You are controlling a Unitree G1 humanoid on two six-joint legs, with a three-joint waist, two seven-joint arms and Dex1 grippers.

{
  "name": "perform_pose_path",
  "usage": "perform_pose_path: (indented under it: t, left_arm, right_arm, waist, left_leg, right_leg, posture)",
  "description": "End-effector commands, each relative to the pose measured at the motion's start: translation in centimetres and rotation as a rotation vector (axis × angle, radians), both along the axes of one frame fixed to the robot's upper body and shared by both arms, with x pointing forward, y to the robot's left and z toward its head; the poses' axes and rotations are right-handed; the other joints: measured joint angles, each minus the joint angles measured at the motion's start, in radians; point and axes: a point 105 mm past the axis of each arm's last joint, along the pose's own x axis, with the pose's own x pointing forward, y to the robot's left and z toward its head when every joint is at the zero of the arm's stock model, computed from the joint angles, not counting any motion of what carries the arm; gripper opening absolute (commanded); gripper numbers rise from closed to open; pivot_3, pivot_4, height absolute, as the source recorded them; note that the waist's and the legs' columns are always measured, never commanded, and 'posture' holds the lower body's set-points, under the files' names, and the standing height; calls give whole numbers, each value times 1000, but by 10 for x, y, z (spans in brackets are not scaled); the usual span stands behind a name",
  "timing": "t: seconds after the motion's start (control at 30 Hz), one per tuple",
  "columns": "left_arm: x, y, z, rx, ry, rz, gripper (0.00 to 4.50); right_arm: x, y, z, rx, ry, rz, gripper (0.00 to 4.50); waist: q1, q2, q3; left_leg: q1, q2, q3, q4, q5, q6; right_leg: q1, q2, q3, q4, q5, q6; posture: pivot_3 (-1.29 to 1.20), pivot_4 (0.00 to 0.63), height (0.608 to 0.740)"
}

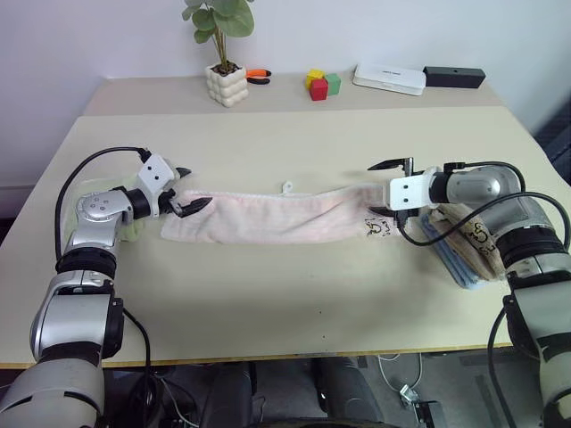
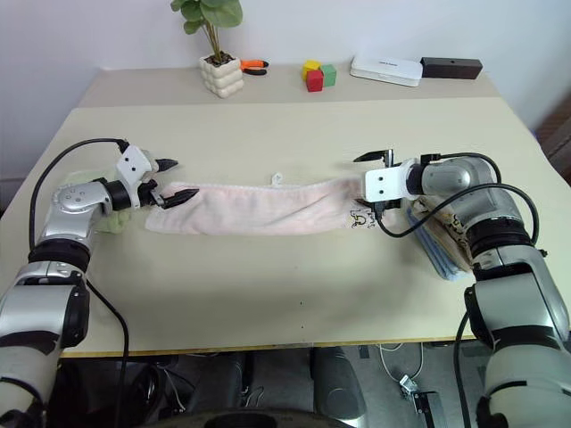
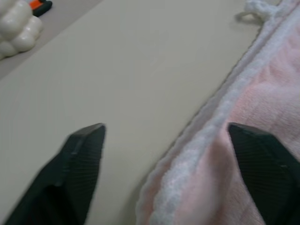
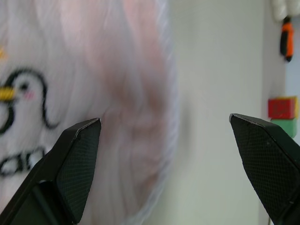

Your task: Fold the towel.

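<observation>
Towel (image 1: 268,217): pale pink terry, lying as a long narrow band across the middle of the surface (image 1: 294,294), running left to right, already folded lengthwise by the look of its doubled far edge. Small white loop (image 1: 287,188) sticks out on the far edge near the middle. Corner motif (image 1: 378,228) at the right end, a small penguin-like figure with dark script under it; script too blurred to read.

Left gripper (image 1: 190,191) at the towel's left end, fingers spread wide, one over the cloth and one over bare surface; nothing held. Right gripper (image 1: 393,187) at the right end, fingers also wide apart, just above the motif corner, nothing pinched.

Judgement: lengthwise fold looks done; next is likely an end-to-end fold. To do it well, each gripper should take both layers at its end, pinch close to the edge, lift evenly, and carry one end over the other with edges matched.

Outward: a green towel (image 1: 134,229) under the left forearm; a tan towel (image 1: 482,241) with dark motif, on a blue one, under the right arm. Far side: potted plant (image 1: 225,53), orange-handled tool (image 1: 258,75), coloured blocks (image 1: 322,84), white box (image 1: 389,78) with unreadable print, black box (image 1: 454,77).
</observation>
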Motion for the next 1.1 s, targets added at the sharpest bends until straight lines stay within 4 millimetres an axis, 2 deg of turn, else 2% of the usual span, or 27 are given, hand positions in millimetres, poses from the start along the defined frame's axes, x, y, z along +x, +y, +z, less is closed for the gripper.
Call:
perform_pose_path:
  t: [0.03,0.13,0.23,0.27,0.33,0.43,0.47,0.53,0.67,0.73,0.83,0.97,1.07,1.1]
  left_arm:
    - [4,7,23,-43,-90,41,3982]
    - [8,6,42,-152,-124,73,3982]
    - [13,2,71,-332,-166,103,3114]
    - [13,-2,80,-374,-187,107,2647]
    - [12,-14,94,-484,-210,115,1680]
    - [6,-40,92,-573,-187,110,28]
    - [2,-49,88,-576,-177,103,0]
    - [-3,-63,83,-630,-145,105,0]
    - [-7,-88,59,-720,-62,146,0]
    - [-6,-98,42,-722,-17,178,0]
    - [-4,-109,12,-748,58,236,0]
    - [2,-94,-20,-733,131,334,0]
    - [6,-69,-40,-603,120,429,0]
    - [8,-60,-40,-602,107,459,0]
  right_arm:
    - [6,-2,27,87,-73,-42,4500]
    - [10,13,60,392,-70,-71,4500]
    - [3,31,94,767,9,-66,3652]
    - [1,36,99,857,19,-76,3185]
    - [-7,48,98,970,31,-87,2223]
    - [-5,48,84,1134,16,-241,580]
    - [-4,48,79,1201,25,-297,44]
    - [-8,59,65,1278,51,-363,10]
    - [-15,73,20,1289,108,-512,10]
    - [-13,70,10,1302,84,-578,10]
    - [-8,63,-21,1283,87,-717,10]
    - [-6,54,-44,1202,37,-780,10]
    - [-7,30,-67,1161,40,-915,10]
    - [-8,22,-71,1143,23,-941,10]
  waist:
    - [-2,0,0]
    - [-6,0,0]
    - [-10,0,0]
    - [-9,0,0]
    - [0,-1,0]
    - [7,-1,-1]
    - [7,-1,-1]
    - [6,0,-1]
    - [5,-1,-1]
    - [4,0,-1]
    - [4,-1,-1]
    - [2,-1,-1]
    - [1,0,-1]
    - [1,0,-2]
  left_leg:
    - [0,0,0,0,0,0]
    - [0,0,0,0,0,0]
    - [0,0,-1,0,0,0]
    - [0,0,-2,0,0,0]
    - [-1,1,-3,1,0,0]
    - [-2,0,-4,2,0,0]
    - [-2,0,-4,2,0,0]
    - [-2,-1,-3,2,0,0]
    - [-2,0,-3,1,0,0]
    - [-2,0,-3,1,0,0]
    - [-1,0,-3,1,0,0]
    - [-1,0,-3,1,0,0]
    - [0,0,-3,0,0,0]
    - [0,0,-3,0,0,0]
  right_leg:
    - [0,0,0,0,0,0]
    - [0,0,0,0,0,0]
    - [0,0,0,1,0,0]
    - [0,0,-1,1,0,0]
    - [0,0,-2,1,0,0]
    - [1,-1,-3,1,0,0]
    - [1,-1,-3,0,0,0]
    - [1,-1,-2,1,0,0]
    - [0,-1,-2,1,0,0]
    - [0,-1,-2,1,0,0]
    - [0,0,-2,1,0,0]
    - [1,0,-2,0,0,0]
    - [1,0,-2,0,0,0]
    - [1,0,-2,0,0,0]
  posture:
    - [0,150,740]
    - [0,150,740]
    - [0,150,740]
    - [0,150,740]
    - [0,150,740]
    - [0,150,740]
    - [0,150,740]
    - [0,150,740]
    - [0,150,740]
    - [0,150,740]
    - [0,150,740]
    - [0,150,740]
    - [0,150,740]
    - [0,150,740]
